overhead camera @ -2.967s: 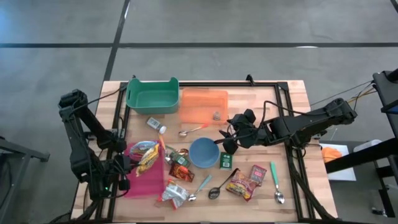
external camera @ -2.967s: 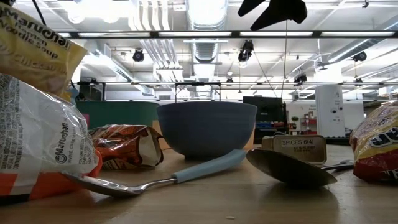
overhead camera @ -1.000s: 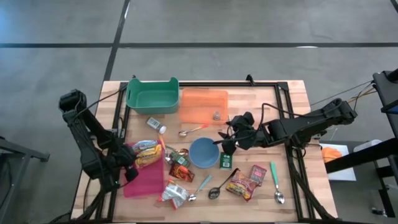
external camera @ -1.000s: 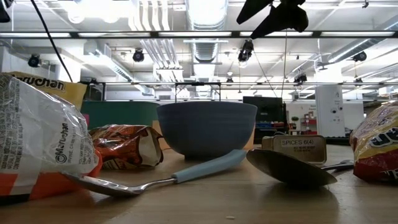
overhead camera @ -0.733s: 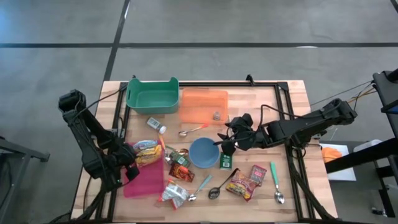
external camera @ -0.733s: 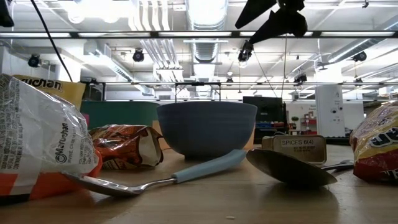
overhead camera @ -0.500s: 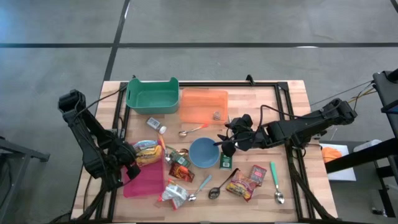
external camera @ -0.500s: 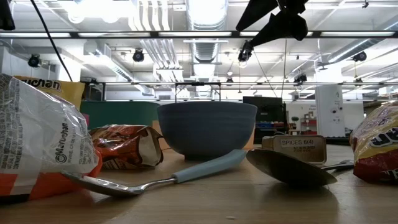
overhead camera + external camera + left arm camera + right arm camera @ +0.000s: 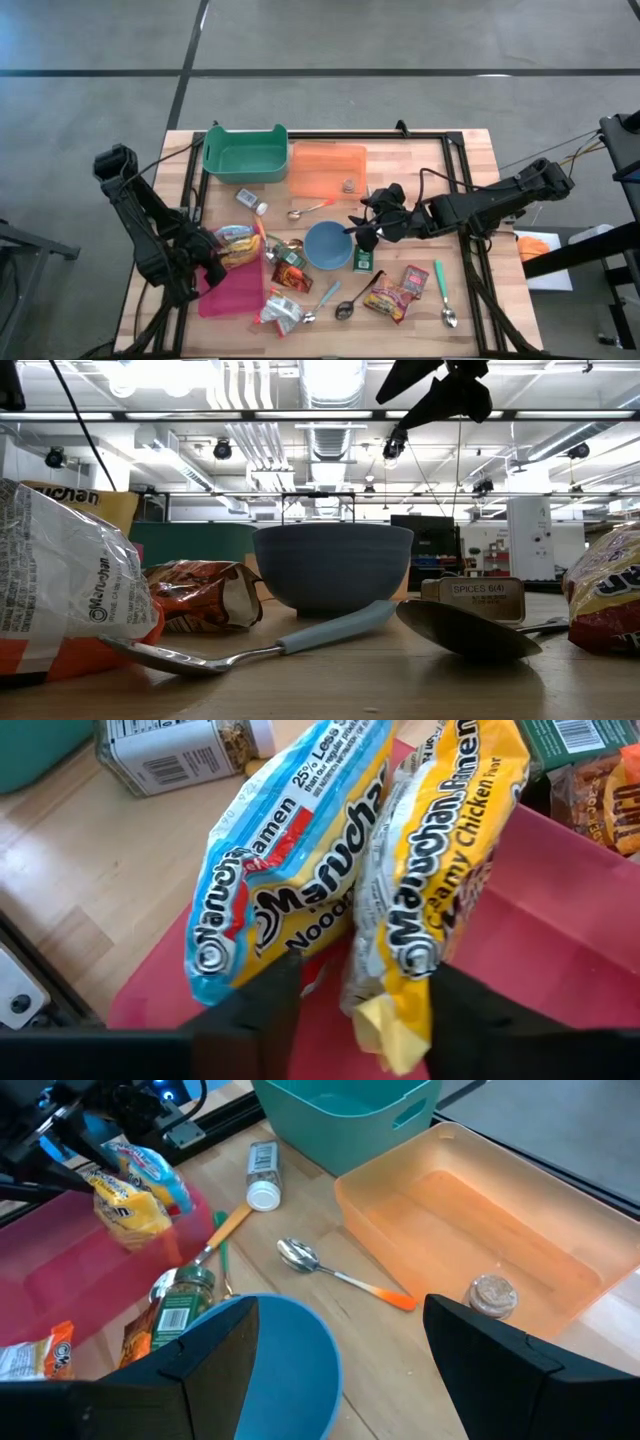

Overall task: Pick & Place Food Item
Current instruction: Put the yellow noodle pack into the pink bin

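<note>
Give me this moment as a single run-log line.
left gripper: fingers open around ramen packets over pink tray | right gripper: open, empty, above blue bowl | phase: placing packets in tray

We note a wooden table (image 9: 470, 160). On it: teal bin (image 9: 244, 153), orange tray (image 9: 327, 170), pink tray (image 9: 235, 290) under the left gripper (image 9: 212, 262), blue bowl (image 9: 327, 245) just beside the right gripper (image 9: 366, 228), scattered spoons, snack packets.
</note>
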Tool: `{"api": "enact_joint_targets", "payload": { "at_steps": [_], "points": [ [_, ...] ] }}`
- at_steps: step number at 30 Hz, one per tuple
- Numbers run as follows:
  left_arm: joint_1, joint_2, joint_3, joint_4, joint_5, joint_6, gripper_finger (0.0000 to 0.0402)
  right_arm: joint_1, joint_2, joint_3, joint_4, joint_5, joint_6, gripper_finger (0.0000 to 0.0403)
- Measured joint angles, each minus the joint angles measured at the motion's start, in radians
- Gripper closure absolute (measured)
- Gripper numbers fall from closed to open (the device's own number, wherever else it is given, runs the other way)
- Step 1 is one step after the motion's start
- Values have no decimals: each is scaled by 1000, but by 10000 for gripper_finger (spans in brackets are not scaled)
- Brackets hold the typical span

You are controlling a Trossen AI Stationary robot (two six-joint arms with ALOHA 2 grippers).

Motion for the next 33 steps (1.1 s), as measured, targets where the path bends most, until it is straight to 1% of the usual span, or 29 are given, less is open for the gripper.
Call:
{"api": "enact_joint_targets", "payload": {
  "at_steps": [3,6,9,13,16,23,26,29,33],
  "points": [
    [8,0,4,-3,0,0,173,0,0,0,1,0,0,122],
    [12,0,8,-3,0,1,154,0,0,0,2,0,0,122],
    [12,0,10,-3,0,1,148,0,0,0,3,0,0,122],
    [12,0,10,-3,14,3,149,0,0,0,5,0,0,122],
    [13,0,10,-3,41,12,170,0,0,0,5,0,0,122],
    [15,0,10,-3,47,-33,270,0,0,0,8,1,0,122],
    [16,0,10,-6,47,-92,286,0,0,0,12,1,0,122],
    [16,0,10,-6,61,-103,271,0,0,0,15,1,0,122],
    [16,0,10,-3,87,-104,212,0,1,-5,18,1,0,122]
  ]
}}
